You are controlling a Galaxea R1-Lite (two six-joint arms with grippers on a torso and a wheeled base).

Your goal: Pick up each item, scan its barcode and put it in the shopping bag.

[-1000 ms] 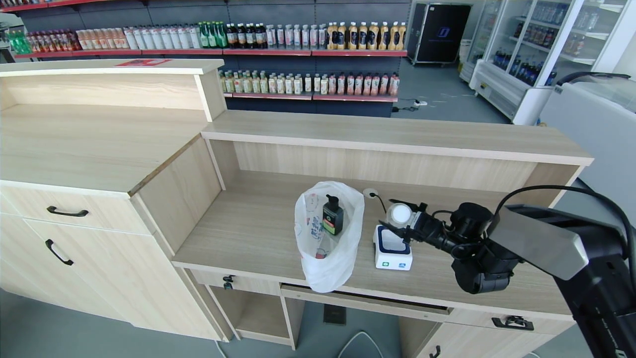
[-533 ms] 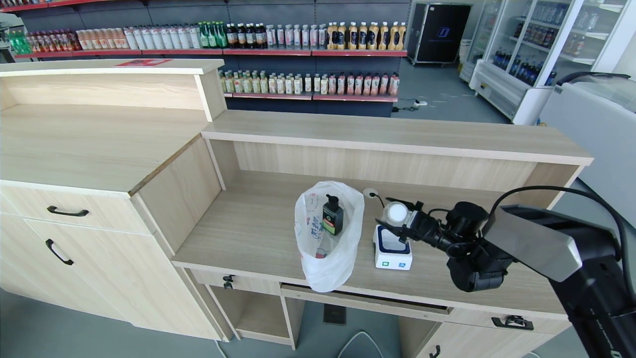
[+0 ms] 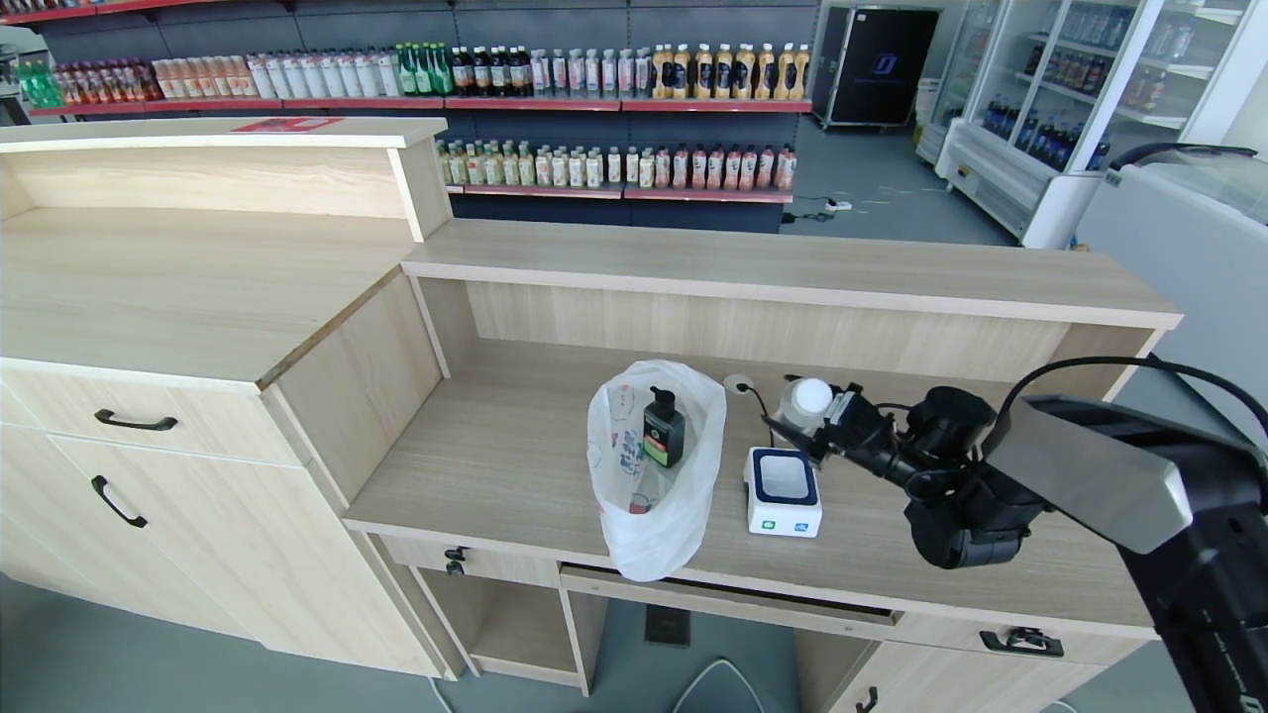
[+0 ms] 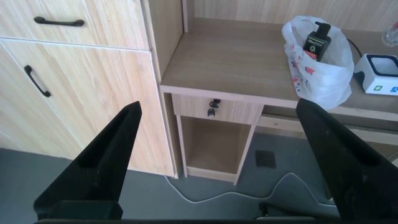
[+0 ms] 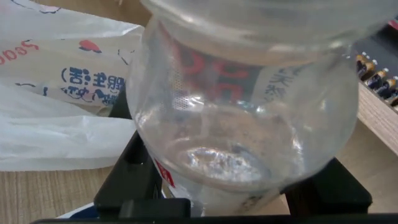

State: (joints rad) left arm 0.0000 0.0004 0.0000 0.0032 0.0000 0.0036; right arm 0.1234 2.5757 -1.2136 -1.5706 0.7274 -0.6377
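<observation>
My R pincer [image 3: 807, 421] grips a clear bottle [image 3: 802, 401] w/ white cap, over the table [image 3: 515, 456], just behind the scanner [image 3: 782, 490], right of the bag [image 3: 654, 515]. Dark pump bottle [image 3: 663, 431] stands in bag. L pincer [image 4: 217, 104] wide open, low by table front.
</observation>
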